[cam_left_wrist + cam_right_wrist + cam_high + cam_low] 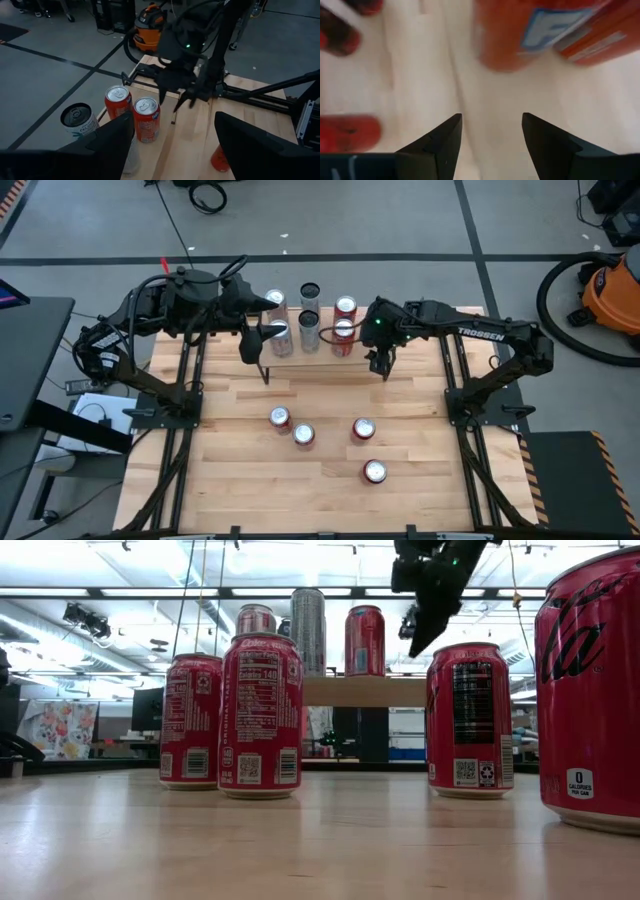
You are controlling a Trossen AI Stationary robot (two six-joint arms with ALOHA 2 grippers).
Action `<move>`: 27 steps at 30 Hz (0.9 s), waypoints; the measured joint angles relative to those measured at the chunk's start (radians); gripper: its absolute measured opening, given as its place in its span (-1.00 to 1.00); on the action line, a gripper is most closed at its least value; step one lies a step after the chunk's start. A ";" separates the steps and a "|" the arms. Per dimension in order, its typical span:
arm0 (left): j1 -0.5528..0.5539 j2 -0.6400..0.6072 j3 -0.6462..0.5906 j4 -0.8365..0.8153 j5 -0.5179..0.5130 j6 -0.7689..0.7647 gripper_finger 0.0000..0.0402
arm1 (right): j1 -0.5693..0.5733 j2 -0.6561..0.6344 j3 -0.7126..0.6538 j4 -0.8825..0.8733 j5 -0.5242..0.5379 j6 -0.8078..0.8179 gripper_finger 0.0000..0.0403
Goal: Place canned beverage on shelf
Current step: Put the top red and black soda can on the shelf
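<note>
The shelf (320,364) stands at the table's far middle and carries several cans, silver ones (308,326) on its left and middle, red ones (343,330) on its right. Several more red cans (303,435) stand upright on the tabletop nearer the front. My right gripper (383,366) hangs open at the shelf's right front corner, tilted down, with nothing between its fingers (492,117). My left gripper (252,343) hovers open over the shelf's left end, beside a silver can (280,336), holding nothing (173,117).
An orange shop vacuum (610,290) stands on the floor beyond the table's right far corner. The arms' black frames (470,410) line both table sides. Bare wood lies between the shelf and the front cans (375,471).
</note>
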 joint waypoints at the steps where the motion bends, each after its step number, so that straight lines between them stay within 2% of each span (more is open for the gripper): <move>1: 0.000 0.000 0.000 0.001 0.009 0.001 0.43 | 0.015 -0.001 0.011 -0.016 0.000 0.013 0.08; 5: 0.000 0.000 0.000 0.042 0.066 0.020 0.43 | 0.095 -0.016 0.039 -0.050 -0.018 0.076 0.08; 11: 0.000 0.000 0.000 0.088 0.068 0.026 0.43 | 0.225 -0.022 0.036 -0.044 -0.228 0.131 0.08; 16: 0.000 0.000 0.000 0.093 0.069 0.003 0.43 | 0.332 -0.021 0.012 -0.049 -0.223 0.171 0.08; 22: -0.010 0.000 0.000 0.093 0.068 -0.062 0.43 | 0.448 -0.016 0.012 -0.082 -0.049 0.327 0.08; 27: -0.051 0.000 0.000 0.109 0.066 -0.055 0.43 | 0.556 -0.016 0.012 -0.087 0.200 0.439 0.08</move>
